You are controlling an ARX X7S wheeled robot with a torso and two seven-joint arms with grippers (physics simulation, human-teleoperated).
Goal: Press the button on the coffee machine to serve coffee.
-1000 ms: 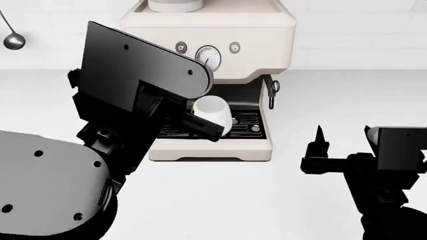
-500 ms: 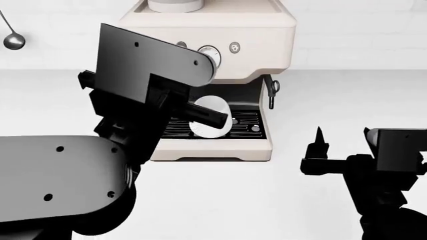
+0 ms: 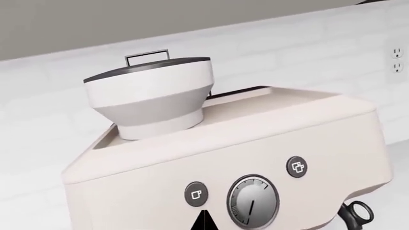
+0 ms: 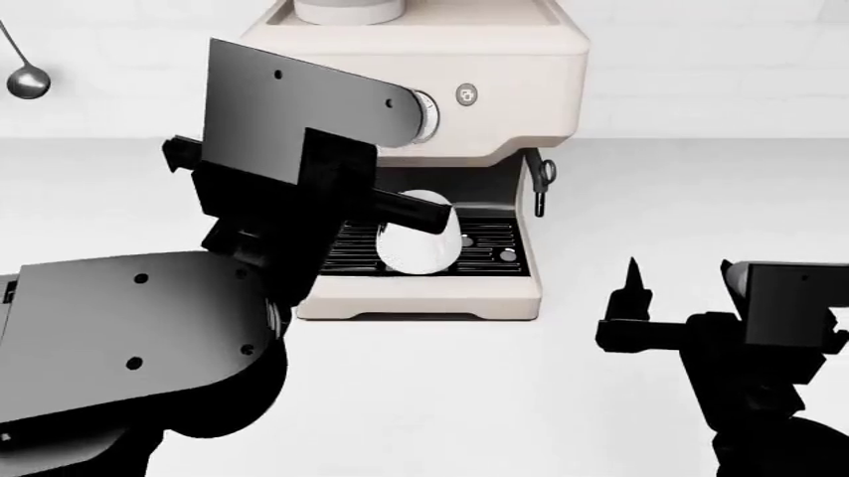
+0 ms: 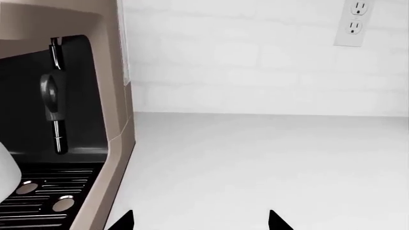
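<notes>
The cream coffee machine (image 4: 511,60) stands at the back of the white counter, a white cup (image 4: 422,248) on its black drip tray (image 4: 488,248). Seen from the left wrist, its left button (image 3: 195,194) sits beside the round dial (image 3: 253,200), with the right button (image 3: 296,166) past it. My left gripper (image 3: 204,221) is shut, its tips meeting in one point just beneath the left button, a small gap away. In the head view my left arm (image 4: 312,119) hides that button and much of the dial; the right button (image 4: 466,94) shows. My right gripper (image 4: 679,276) hovers open and empty to the machine's right.
A steam wand (image 5: 54,91) hangs on the machine's right side above the tray. A bean hopper (image 3: 150,93) tops the machine. A ladle (image 4: 24,75) hangs on the wall at far left. Wall outlets (image 5: 353,21) sit behind the bare counter (image 5: 268,163).
My left arm has risen and swung right toward the machine's face, now covering the left button and most of the dial. The right arm has barely moved.
</notes>
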